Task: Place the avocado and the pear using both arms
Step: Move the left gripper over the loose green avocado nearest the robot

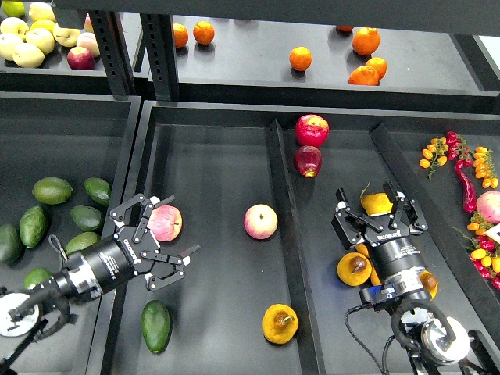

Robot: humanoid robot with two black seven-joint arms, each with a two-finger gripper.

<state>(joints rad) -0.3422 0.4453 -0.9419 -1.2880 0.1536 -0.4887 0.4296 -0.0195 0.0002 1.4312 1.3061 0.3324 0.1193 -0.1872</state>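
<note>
Honestly, left tool [160, 238] gapes empty beside a pink apple [165, 223], risking bumping it, with the smooth dark-green oval avocado [156, 326] and squat orange-yellow pear [280, 323] near the tray's front edge, while right tool [378, 207] is open around another yellow fruit [376, 203].

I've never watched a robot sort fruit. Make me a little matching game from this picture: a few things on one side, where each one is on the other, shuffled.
Things:
1. avocado
2. pear
3. left gripper
4. right gripper

Places:
A. around a yellow-orange fruit in the right bin
B. lying in the middle bin, near its right divider
C. open beside a pink apple
D. lying at the middle bin's near left corner

Pairs: 1-D, 2-B, 3-C, 4-A
</note>
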